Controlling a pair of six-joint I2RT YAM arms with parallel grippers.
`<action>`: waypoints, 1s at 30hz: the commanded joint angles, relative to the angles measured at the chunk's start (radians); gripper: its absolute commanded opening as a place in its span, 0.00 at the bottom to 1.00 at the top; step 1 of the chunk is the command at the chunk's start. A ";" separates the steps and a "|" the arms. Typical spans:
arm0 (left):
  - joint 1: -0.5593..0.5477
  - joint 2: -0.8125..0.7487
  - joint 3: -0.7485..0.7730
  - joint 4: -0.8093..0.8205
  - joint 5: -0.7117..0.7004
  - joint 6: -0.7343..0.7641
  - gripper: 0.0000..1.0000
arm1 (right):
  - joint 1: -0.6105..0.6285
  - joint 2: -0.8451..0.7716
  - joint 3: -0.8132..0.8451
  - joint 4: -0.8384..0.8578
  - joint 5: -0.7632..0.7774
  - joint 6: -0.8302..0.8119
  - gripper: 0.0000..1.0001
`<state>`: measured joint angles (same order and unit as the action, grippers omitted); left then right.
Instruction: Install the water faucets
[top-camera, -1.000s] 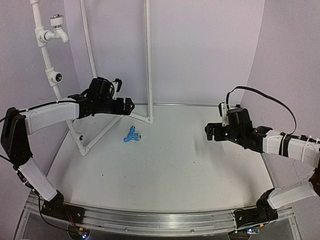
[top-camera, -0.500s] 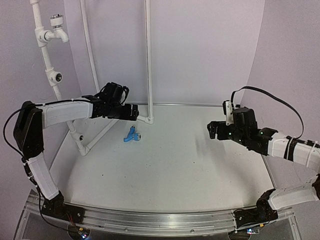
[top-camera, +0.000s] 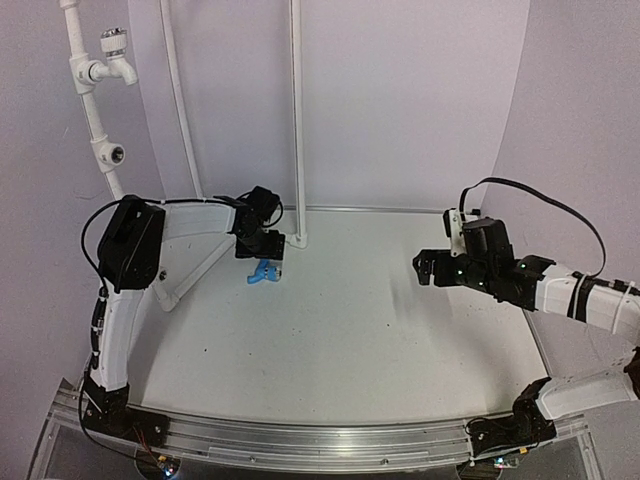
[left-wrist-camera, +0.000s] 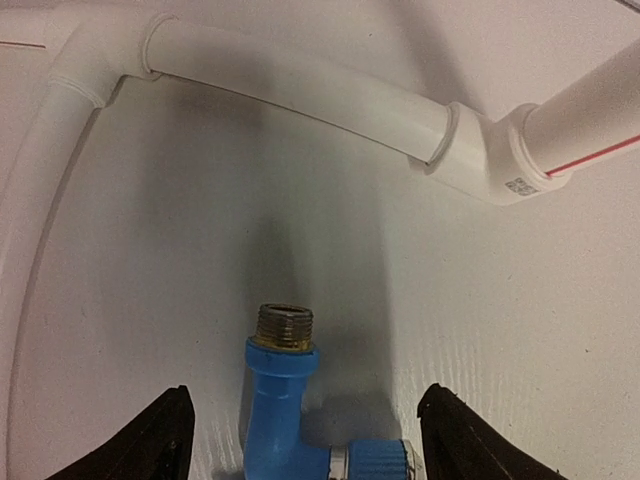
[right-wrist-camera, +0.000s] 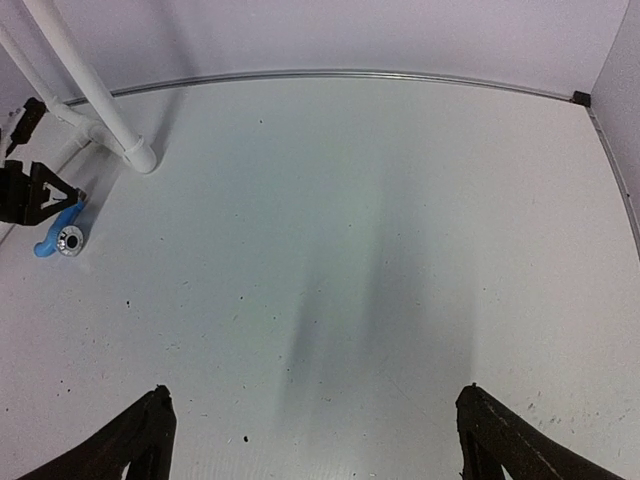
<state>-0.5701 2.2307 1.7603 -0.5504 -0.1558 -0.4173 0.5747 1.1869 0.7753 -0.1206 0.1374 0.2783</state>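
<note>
The left claw (top-camera: 263, 250) hangs spread wide over the blue faucet (left-wrist-camera: 277, 400), which lies on the table (top-camera: 350, 330) near the far left corner, beside the pipe frame (top-camera: 297, 120). The white faucet (top-camera: 112, 55) sits high on that frame. The right claw (top-camera: 428, 268), also spread, hovers near the right edge.

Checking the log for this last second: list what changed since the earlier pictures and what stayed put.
The left tool dropped from beside the pipe frame toward the table and now hangs open just over the blue tap, not gripping it. Nothing was taken or let go. The right tool barely shifted, open. The blue tap lies where it was; the white tap remains on the frame.
</note>
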 joint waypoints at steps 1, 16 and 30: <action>0.004 0.066 0.086 -0.066 -0.030 0.010 0.76 | 0.004 0.009 0.015 0.004 -0.030 0.019 0.98; 0.000 0.146 0.139 -0.073 -0.027 0.037 0.15 | 0.006 0.081 0.034 0.006 -0.152 0.043 0.98; -0.021 -0.380 -0.318 0.428 0.453 -0.327 0.00 | 0.165 0.279 0.164 0.074 -0.265 0.029 0.98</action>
<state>-0.5836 2.0715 1.5951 -0.4511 0.0599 -0.5317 0.6651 1.4313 0.8676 -0.1179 -0.1045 0.3084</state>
